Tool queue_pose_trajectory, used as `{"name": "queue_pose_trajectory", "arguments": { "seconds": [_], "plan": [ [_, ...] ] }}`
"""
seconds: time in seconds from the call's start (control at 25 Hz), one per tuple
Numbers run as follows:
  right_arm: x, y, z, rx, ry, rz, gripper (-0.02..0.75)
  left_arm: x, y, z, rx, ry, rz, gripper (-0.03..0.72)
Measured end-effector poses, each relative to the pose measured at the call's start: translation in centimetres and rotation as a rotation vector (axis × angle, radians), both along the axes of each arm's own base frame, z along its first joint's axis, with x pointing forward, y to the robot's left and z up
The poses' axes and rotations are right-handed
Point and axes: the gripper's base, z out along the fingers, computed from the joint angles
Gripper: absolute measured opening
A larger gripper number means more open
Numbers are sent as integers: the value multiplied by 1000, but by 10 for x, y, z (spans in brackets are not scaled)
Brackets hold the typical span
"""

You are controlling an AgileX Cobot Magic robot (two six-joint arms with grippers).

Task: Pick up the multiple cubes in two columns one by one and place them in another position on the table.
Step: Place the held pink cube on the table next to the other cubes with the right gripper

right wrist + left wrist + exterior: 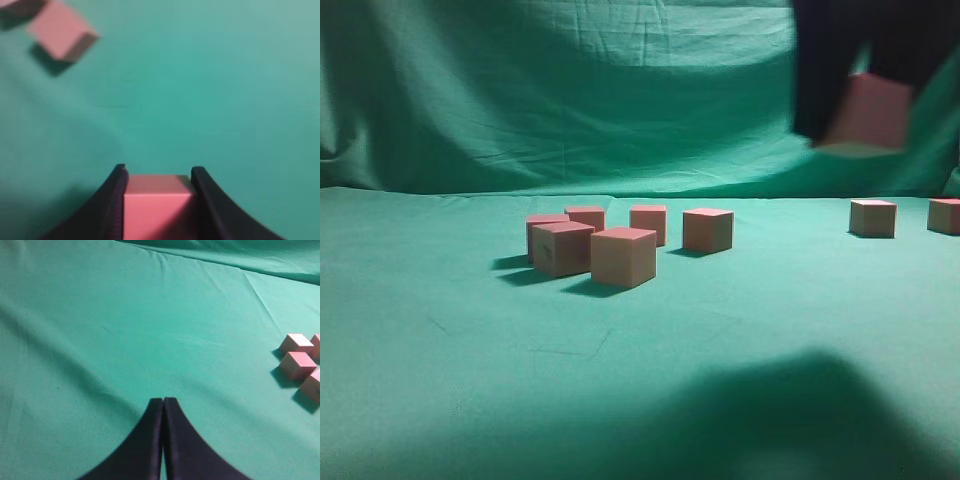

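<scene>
I am mid-carry: my right gripper (157, 200) pinches one pinkish-red cube (156, 205) between its two dark fingers, the cube's side faces pressed flat against the pads, and in the exterior view that held cube (868, 112) hangs high above the table (720, 330) at the far right, blurred. Below and beyond it two cubes sit on the green cloth at the right, one cube (873, 218) and a second at the frame's edge (944, 216), a little apart from each other, which I take to be still waiting to be moved. The cluster of six placed cubes (623, 256) stands left of centre, in two loose columns running from near to far. My left gripper (163, 405) has its fingers pressed together and empty, hovering over bare cloth with a few of those cubes at the right edge of its view. I judge the step in hand to be the transfer of one cube. The next move calls for bringing it down near the six placed ones without knocking them, setting it flat on the cloth and only then spreading the fingers.
</scene>
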Motion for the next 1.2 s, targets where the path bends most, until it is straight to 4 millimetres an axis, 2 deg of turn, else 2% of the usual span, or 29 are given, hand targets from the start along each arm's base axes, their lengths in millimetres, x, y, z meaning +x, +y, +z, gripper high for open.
{"name": "queue_pose_trajectory", "arguments": {
  "seconds": [0.12, 0.24, 0.4, 0.56, 0.96, 1.2],
  "plan": [
    [-9, 26, -5, 44, -32, 57, 262, 0, 0, 0, 0, 0, 0, 0],
    [-12, 38, -7, 76, -68, 86, 262, 0, 0, 0, 0, 0, 0, 0],
    [-4, 45, -8, 132, -140, 81, 262, 0, 0, 0, 0, 0, 0, 0],
    [0, 49, -14, 138, -130, 44, 262, 0, 0, 0, 0, 0, 0, 0],
    [24, 70, -34, -16, -13, 33, 262, 0, 0, 0, 0, 0, 0, 0],
    [30, 69, -44, -99, -18, 1, 262, 0, 0, 0, 0, 0, 0, 0]
  ]
}}
